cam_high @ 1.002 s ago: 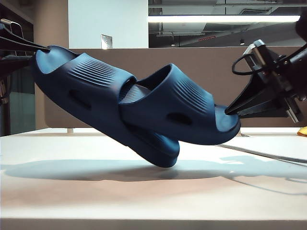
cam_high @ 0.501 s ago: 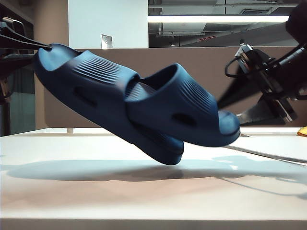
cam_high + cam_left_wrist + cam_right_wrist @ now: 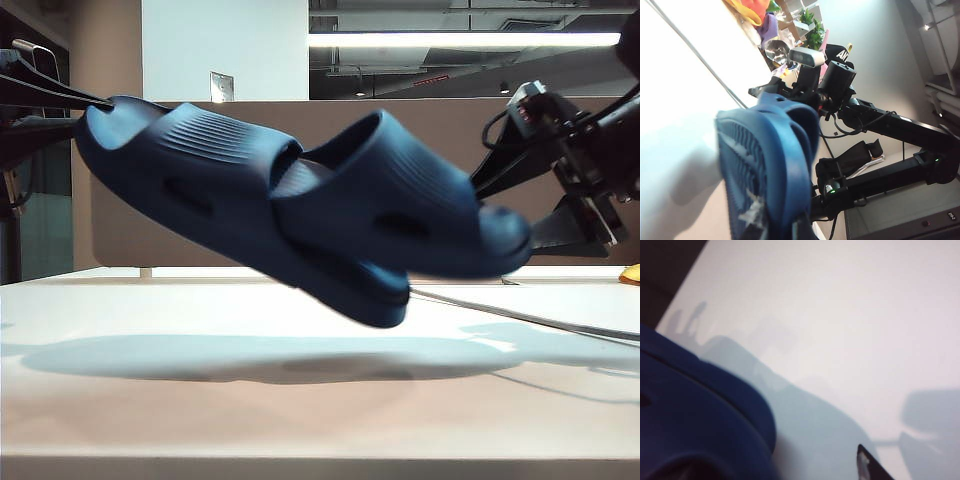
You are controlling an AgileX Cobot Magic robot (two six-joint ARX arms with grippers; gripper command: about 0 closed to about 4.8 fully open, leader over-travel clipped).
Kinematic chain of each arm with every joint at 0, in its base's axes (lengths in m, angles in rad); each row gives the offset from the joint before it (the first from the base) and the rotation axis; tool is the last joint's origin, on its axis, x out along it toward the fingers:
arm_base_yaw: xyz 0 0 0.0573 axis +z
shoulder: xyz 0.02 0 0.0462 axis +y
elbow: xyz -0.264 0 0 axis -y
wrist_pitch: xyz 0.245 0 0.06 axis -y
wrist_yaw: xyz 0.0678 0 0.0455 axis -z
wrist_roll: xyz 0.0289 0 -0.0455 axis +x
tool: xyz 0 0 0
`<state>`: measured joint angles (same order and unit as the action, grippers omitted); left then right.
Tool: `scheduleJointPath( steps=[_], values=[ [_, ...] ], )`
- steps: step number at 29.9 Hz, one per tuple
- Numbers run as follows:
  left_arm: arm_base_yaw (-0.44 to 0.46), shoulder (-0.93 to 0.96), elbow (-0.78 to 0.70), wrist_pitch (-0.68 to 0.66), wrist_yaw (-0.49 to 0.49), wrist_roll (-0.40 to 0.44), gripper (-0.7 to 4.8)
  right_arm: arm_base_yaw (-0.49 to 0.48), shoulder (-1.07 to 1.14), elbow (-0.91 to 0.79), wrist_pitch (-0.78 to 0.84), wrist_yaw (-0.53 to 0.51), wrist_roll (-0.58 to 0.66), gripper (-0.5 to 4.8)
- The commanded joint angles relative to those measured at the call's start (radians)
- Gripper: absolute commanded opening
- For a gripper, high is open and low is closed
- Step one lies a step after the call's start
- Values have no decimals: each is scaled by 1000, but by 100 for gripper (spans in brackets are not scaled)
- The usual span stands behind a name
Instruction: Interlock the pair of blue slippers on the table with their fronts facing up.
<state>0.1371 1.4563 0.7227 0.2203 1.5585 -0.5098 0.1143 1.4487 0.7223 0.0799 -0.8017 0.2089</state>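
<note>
Cream surface (image 3: pixel 300 420), bearing the shadow of the load above. Pair of blue slippers (image 3: pixel 290 215), interlocked and suspended clear of the surface. Left hand (image 3: pixel 95 100), at the left, fingers pinched on the toe end of the larger-looking slipper. Right hand (image 3: pixel 520 205), at the right, jaws spread apart about the other slipper's end, gripping nothing.

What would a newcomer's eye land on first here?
The two blue slippers, nested together and hanging in the air above the pale table, their shadow beneath. The left gripper pinches the left end; the right gripper stands open by the right end.
</note>
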Motion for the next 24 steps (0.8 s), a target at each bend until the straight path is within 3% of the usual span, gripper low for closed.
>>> scheduleJointPath(
  steps=[1,7,11,17,24],
  values=[
    [16,-3,0,5,16,5,-5,-45,-8,6,23,-60,5,415],
    [33,-3,0,4,-19,5,-5,-132,-11,6,35,-148,24,423],
    [32,-3,0,4,-80,24,-5,-176,-36,6,43,-151,35,421],
    [31,-3,0,-3,-207,50,-5,-183,-105,6,57,-133,39,366],
    [26,27,-1,-39,-284,63,-5,-180,-158,6,55,-132,50,364]
  ],
)
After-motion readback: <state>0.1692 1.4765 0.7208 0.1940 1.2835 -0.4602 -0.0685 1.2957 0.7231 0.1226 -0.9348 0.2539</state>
